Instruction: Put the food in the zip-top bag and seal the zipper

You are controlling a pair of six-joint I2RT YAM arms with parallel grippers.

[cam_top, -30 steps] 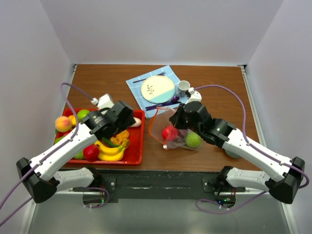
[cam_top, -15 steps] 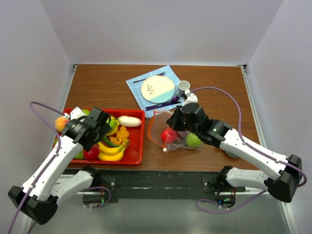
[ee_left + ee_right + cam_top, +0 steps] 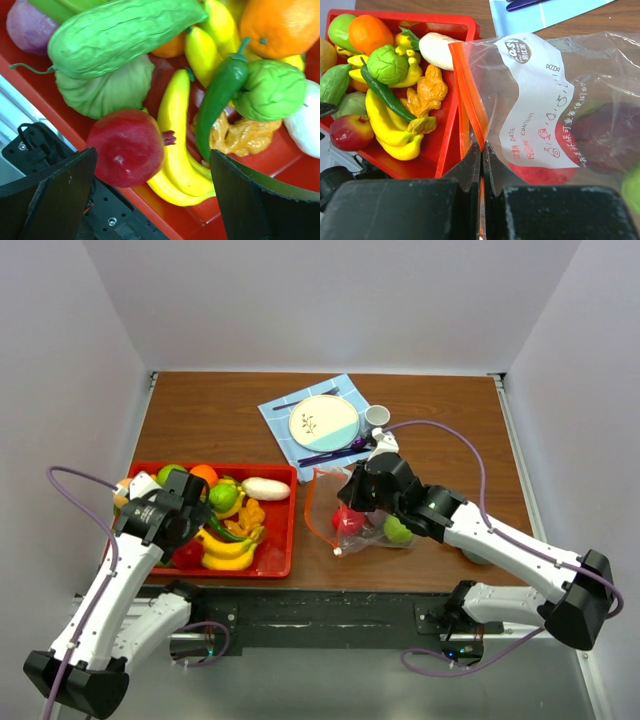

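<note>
The right pincer (image 3: 481,155) is pinched tight on the zipper (image 3: 467,90), the orange-red strip running up between its two fingers at the mouth of the zip-top bag (image 3: 545,100). The bag lies on the tabletop (image 3: 220,420) just right of the red tray (image 3: 283,540), with a red apple (image 3: 347,519) and a green apple (image 3: 397,530) inside. The left pincer (image 3: 152,160) hangs spread wide and empty above the tray, over a red fruit (image 3: 127,145) and bananas (image 3: 175,145) in the heaped food (image 3: 240,515).
</note>
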